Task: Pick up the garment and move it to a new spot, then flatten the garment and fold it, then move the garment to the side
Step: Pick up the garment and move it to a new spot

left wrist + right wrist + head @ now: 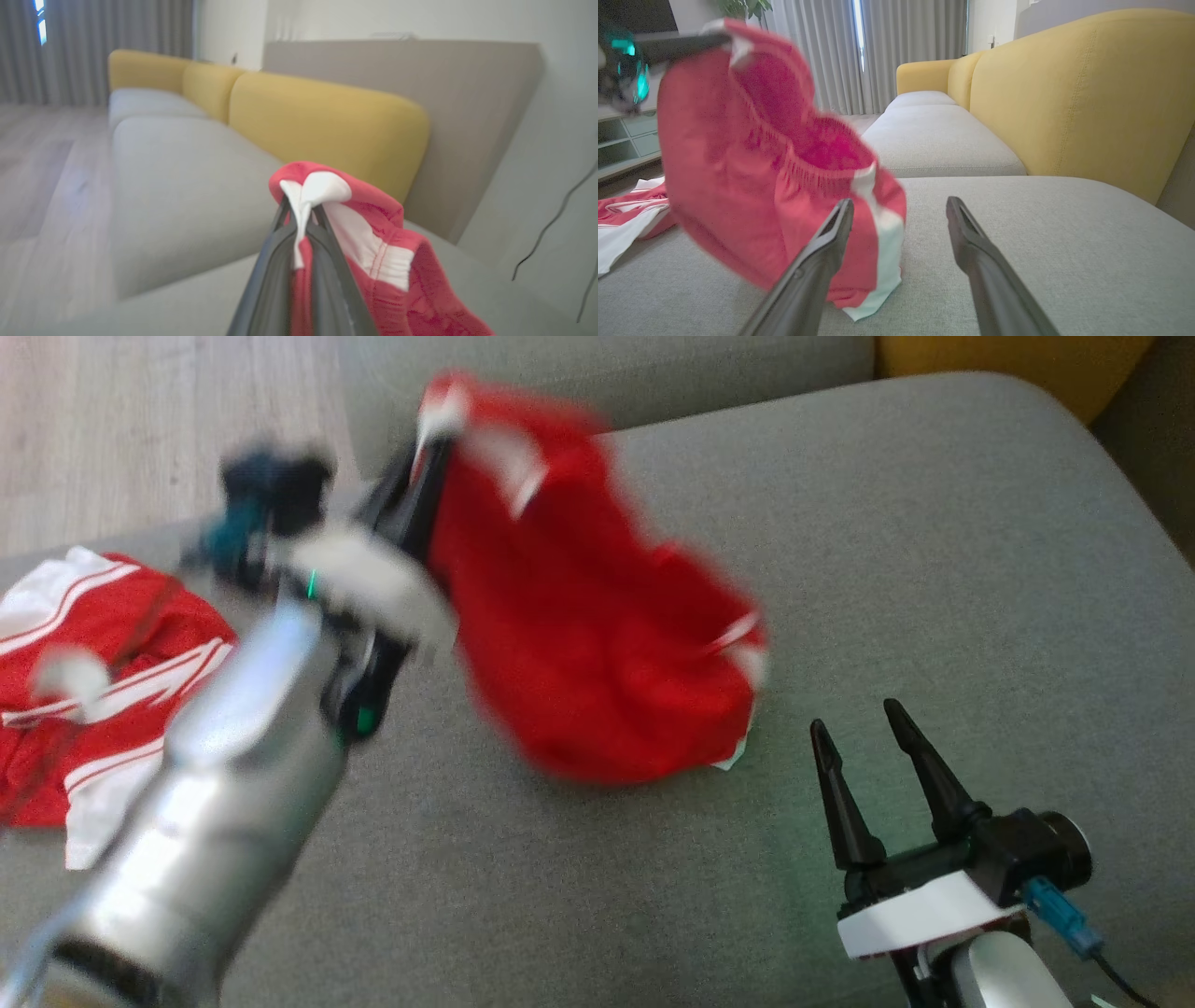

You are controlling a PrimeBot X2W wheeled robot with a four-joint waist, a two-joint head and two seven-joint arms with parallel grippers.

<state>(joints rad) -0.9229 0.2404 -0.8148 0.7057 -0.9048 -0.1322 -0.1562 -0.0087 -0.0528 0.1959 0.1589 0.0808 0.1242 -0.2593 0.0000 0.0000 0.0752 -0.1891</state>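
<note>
Left gripper (pixel 301 212) jaws pinch the red white-trimmed fabric shorts (pixel 597 644) by a thin waistband fold. A swing could slip it free. Right gripper (pixel 868 723) jaws gape wide, empty.

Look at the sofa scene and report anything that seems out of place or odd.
A second red-and-white garment lies crumpled at the cushion's left edge. The red shorts dangle bunched from the shut left hand, their lower corner seemingly brushing the cushion. Nothing looks damaged.
</note>
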